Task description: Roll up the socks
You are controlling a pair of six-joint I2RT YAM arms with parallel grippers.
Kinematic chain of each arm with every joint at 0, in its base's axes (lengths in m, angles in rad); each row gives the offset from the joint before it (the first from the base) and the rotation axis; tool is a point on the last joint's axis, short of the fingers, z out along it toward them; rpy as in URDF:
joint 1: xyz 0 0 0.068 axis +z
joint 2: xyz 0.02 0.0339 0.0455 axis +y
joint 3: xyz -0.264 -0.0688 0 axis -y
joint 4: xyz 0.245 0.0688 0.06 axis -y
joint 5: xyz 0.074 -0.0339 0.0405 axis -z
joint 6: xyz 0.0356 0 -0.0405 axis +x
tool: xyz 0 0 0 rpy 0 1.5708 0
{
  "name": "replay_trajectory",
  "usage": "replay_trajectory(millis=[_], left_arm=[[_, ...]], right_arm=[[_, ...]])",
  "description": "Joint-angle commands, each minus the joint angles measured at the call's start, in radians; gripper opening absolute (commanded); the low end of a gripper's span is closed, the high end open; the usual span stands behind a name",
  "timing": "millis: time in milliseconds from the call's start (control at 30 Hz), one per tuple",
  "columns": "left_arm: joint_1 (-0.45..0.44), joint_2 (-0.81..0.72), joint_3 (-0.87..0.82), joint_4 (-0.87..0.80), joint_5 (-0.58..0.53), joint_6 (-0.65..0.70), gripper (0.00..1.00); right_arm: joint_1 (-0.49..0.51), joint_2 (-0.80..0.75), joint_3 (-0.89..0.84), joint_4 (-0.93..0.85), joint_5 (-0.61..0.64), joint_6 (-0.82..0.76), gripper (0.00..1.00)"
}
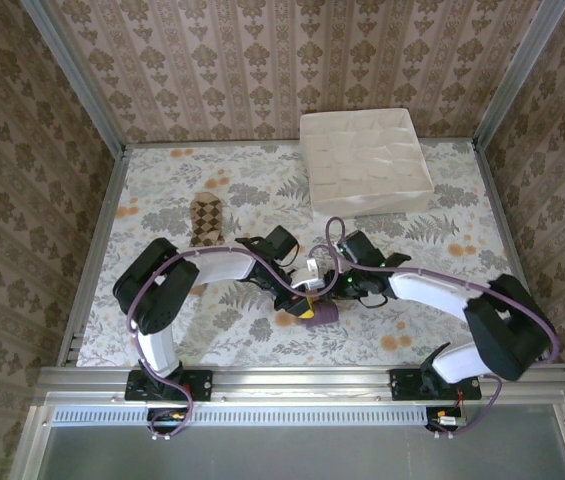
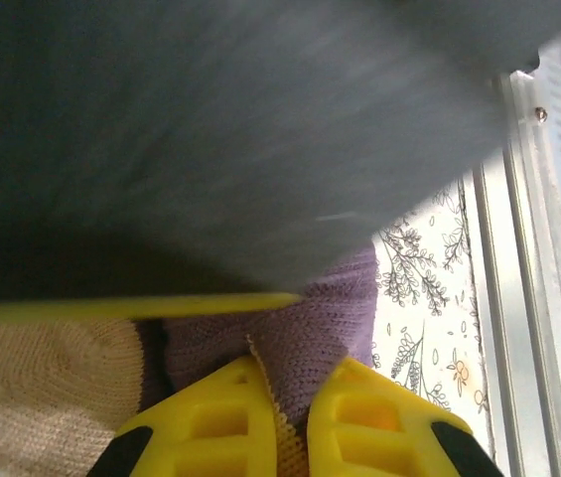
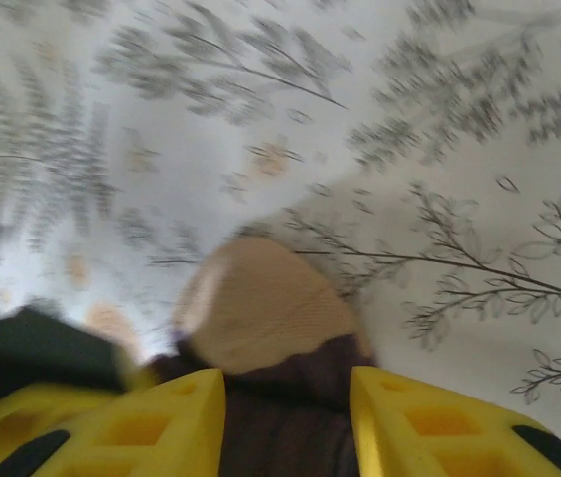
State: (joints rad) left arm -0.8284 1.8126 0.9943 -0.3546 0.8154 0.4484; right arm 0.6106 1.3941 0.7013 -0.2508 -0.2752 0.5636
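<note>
Listener: Progress on the socks, please?

Describer: Early, by my reading. The purple sock (image 1: 319, 313) sits bunched at the lower centre of the overhead view, where both arms meet. The left claw (image 2: 295, 370) is pinched narrow on a fold of its purple knit. The right claw (image 3: 285, 383) stands parted, one yellow finger on each side of the sock, with the tan toe poking out ahead of it. Whether it presses the fabric I cannot tell.

Listener: Is that sock rolled?

Describer: Partly gathered at most. The arms cover much of it, so I cannot tell how tight the bundle is. The argyle sock (image 1: 205, 220) lies flat at full length, left of centre in the overhead view, well apart from both claws and not yet rolled. So one sock is in hand and the other is left entirely.

Listener: And the surface and the room?

Describer: The tabletop (image 1: 442, 250) wears a pale cloth printed with grey ferns and small orange flowers. A white divider box (image 1: 367, 160) with many small cells stands at the upper right, apart from both socks. Walls (image 1: 262, 60) papered in brown damask stripes close in on three sides. Metal posts stand at the corners, and a metal rail (image 1: 312, 380) runs along the bottom edge, where the arm bases are bolted.
</note>
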Motion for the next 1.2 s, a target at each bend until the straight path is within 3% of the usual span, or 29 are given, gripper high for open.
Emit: replay_trajectory(millis=[0,300,567,733,967,1167], left_arm=[[0.009,0.047,-0.033,-0.027,-0.144,-0.074,0.0],[0.01,0.063,-0.031,-0.006,-0.159,-0.108,0.0],[0.009,0.05,-0.043,0.031,-0.167,-0.135,0.01],[0.009,0.042,-0.055,0.039,-0.215,-0.143,0.02],[0.006,-0.023,-0.111,0.113,-0.228,-0.133,0.17],[-0.017,-0.237,-0.248,0.297,-0.29,-0.078,0.32]], right_arm=[[0.0,-0.092,-0.012,-0.015,-0.019,0.007,0.42],[0.009,-0.165,-0.117,0.011,-0.045,0.066,0.49],[0.052,-0.077,-0.1,0.037,-0.051,0.084,0.49],[0.056,-0.01,-0.089,0.023,-0.051,0.097,0.43],[0.058,0.079,-0.082,-0.013,-0.019,0.107,0.29],[0.058,0.121,-0.045,-0.075,0.021,0.106,0.24]])
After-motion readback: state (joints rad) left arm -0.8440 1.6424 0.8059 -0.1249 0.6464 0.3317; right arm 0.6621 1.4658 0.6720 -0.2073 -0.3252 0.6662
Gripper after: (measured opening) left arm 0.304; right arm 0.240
